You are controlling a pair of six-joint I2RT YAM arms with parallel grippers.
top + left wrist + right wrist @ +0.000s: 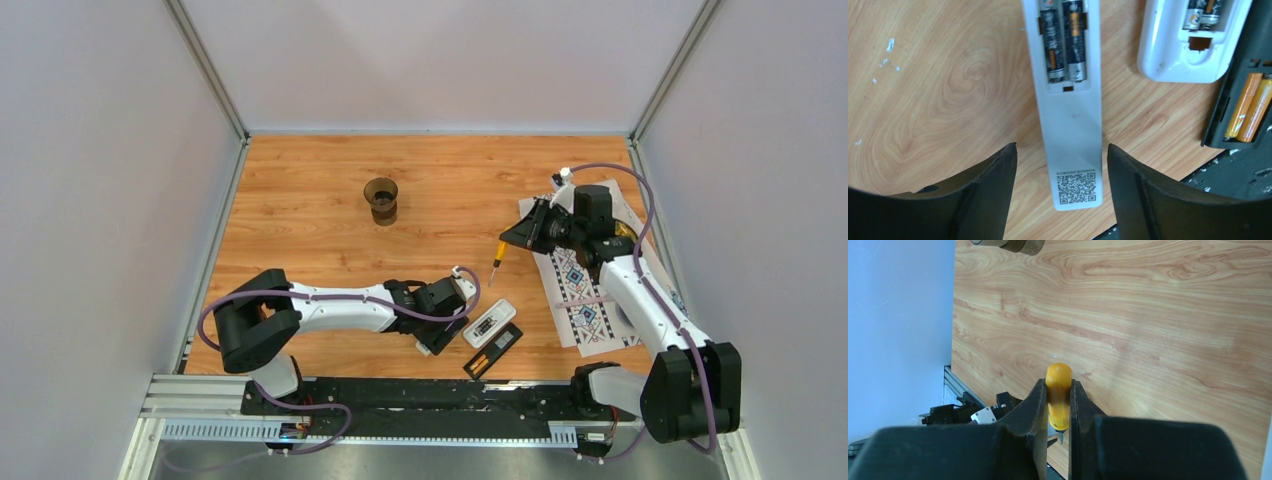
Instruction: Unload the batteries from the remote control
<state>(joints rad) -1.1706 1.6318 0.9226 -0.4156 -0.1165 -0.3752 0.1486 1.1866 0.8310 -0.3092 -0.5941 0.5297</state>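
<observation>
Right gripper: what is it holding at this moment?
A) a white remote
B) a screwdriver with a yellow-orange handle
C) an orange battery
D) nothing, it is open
B: in the right wrist view the right gripper is shut on the screwdriver, clamping its yellow-orange handle from both sides.

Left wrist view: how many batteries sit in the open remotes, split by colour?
dark grey batteries: 4
orange batteries: 2
Total: 6
</observation>
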